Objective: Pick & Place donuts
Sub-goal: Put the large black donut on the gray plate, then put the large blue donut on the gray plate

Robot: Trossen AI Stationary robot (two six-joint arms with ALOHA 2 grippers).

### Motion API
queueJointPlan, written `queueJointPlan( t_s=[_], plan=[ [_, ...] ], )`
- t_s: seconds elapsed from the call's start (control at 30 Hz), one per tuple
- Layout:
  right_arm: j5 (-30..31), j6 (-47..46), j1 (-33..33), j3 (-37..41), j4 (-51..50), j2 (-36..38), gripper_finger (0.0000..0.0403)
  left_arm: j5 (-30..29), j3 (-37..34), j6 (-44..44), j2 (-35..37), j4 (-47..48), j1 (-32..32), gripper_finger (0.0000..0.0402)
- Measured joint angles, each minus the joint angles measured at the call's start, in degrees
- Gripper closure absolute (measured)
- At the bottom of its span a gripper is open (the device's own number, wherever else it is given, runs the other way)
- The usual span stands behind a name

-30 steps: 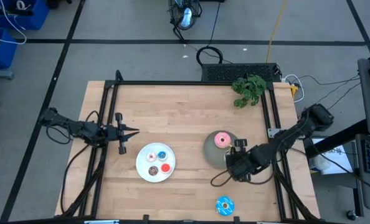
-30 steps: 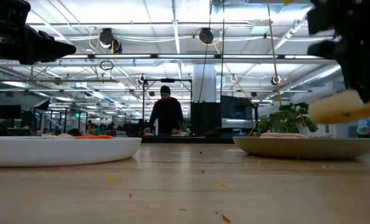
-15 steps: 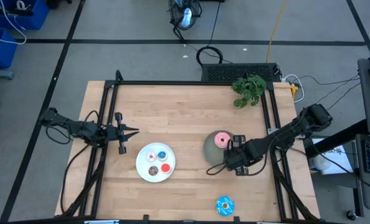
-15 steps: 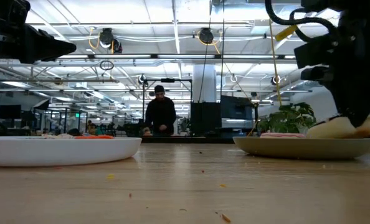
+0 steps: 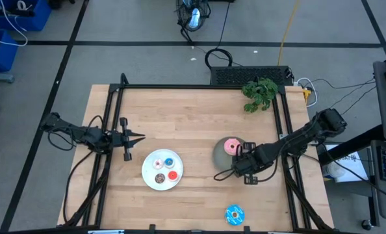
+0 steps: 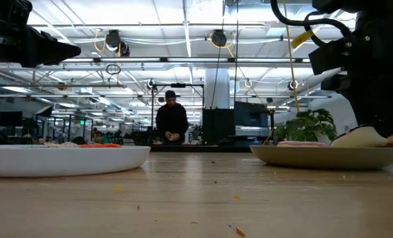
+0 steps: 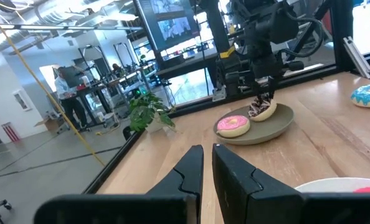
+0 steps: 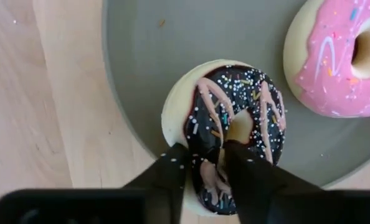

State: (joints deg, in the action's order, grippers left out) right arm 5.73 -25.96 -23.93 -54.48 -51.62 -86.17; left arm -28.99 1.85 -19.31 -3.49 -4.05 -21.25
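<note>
My right gripper [image 8: 207,163] hangs over the near right rim of the round grey plate [image 5: 219,155] and is opening around the chocolate donut with pink drizzle [image 8: 228,118]. The pink donut [image 5: 231,146] lies flat on that plate beside it. The blue-sprinkled donut [image 5: 234,214] lies on the table by the near edge. The tiny blue, brown and red donuts lie on the round white plate [image 5: 149,174]. My left gripper [image 5: 138,137] is shut, up off the table near its left side. My right gripper is letting go of the chocolate donut's ring on the side nearest the wrist [image 8: 205,177]. One finger [image 8: 172,171] is on the outer edge and the other [image 8: 244,168] sits just below the hole. The fingers come from above. The donut stands tilted with its lower edge [image 6: 365,141] on the grey plate.
A green plant [image 5: 259,91] lies at the far right corner of the table. A dark frame rail [image 5: 287,140] runs along the right side, close behind the right arm. Bare wood lies between the two plates and across the far half. A person stands in the room beyond.
My right gripper has come down and moved a little toward the grey plate, and is now letting go of the chocolate donut. The donut was lifted clear beside the plate a second ago and now rests tilted on it.
</note>
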Motion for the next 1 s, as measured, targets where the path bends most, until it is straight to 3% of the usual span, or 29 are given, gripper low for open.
queueJointPlan(
  t_s=[0.2,0.43,0.8,1.0],
  plan=[
    [-0.2,-0.1,0.1,0.0,0.0,0.0,0.0241,0.0,0.0,0.0,0.0,0.0,0.0,0.0360],
    [-3.1,0.9,0.3,-2.3,-1.1,0.0,0.0216,0.0,0.0,0.0,0.0,0.0,0.0,0.0360],
    [-1.1,1.0,-0.9,-14.6,-7.8,0.0,0.0234,0.0,0.0,0.0,0.0,0.0,0.0,0.0360],
    [0.2,-1.8,-6.5,-24.2,-11.1,-4.5,0.0291,-0.1,0.0,0.0,0.0,0.1,0.0,0.0360]
  ],
)
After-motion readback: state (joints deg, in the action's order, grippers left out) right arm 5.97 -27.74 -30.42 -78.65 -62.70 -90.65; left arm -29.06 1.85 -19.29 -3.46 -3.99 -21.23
